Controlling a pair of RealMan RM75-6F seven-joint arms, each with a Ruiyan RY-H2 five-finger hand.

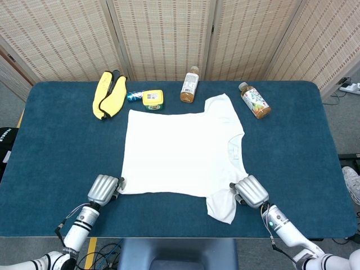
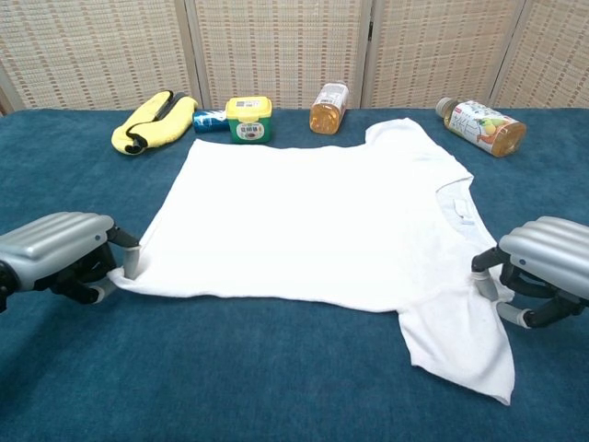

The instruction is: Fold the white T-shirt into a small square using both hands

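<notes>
While the white T-shirt [image 1: 183,152] lies flat on the blue table [image 1: 50,152], we pinch its hem corner with our left hand [image 2: 57,258] and its near sleeve with our right hand [image 2: 543,269].

Bright, even light from overhead in both views; shadows short and soft. White T-shirt [image 1: 183,154] near blown out, folds faint. Mild sheen on the curved silver backs of the left hand [image 2: 57,249] and right hand [image 2: 545,256]. Focus sharp throughout. Slight bowing of the surface [image 1: 56,146] edges in head view.
</notes>
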